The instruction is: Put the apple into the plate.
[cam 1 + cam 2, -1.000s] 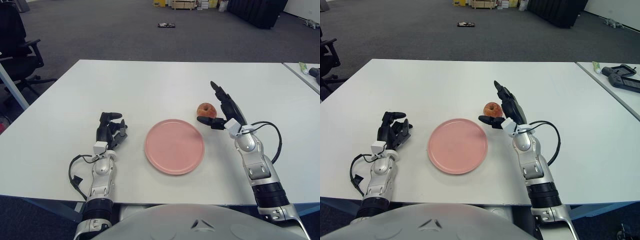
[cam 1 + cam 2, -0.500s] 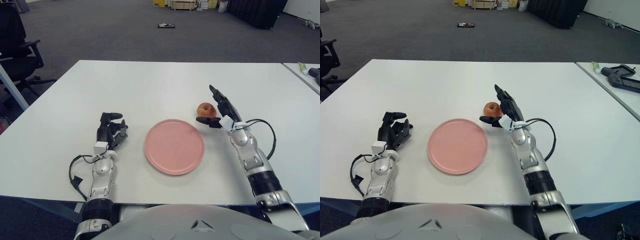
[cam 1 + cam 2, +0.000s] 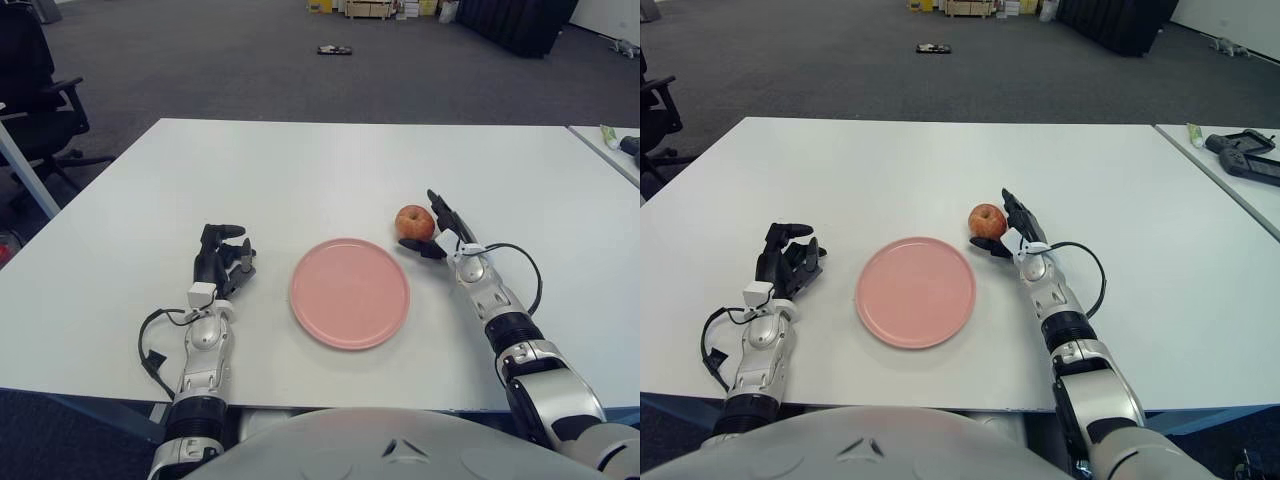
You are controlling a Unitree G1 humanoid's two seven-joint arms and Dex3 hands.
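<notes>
Right hand (image 3: 437, 232) open against apple (image 3: 413, 221)

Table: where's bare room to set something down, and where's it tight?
The plate is bare. The table is open across the far half and between the plate and the parked left hand. It is tight only at the plate's far right edge, where the right hand is up against the apple.

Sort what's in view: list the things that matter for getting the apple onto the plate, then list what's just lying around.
Part of the job:
apple, on the table beside the plate's far right edge
pink plate, nothing on it
right hand, at the apple
left hand, resting left of the plate

Just lying about:
office chair
tube on the neighbouring table
</notes>
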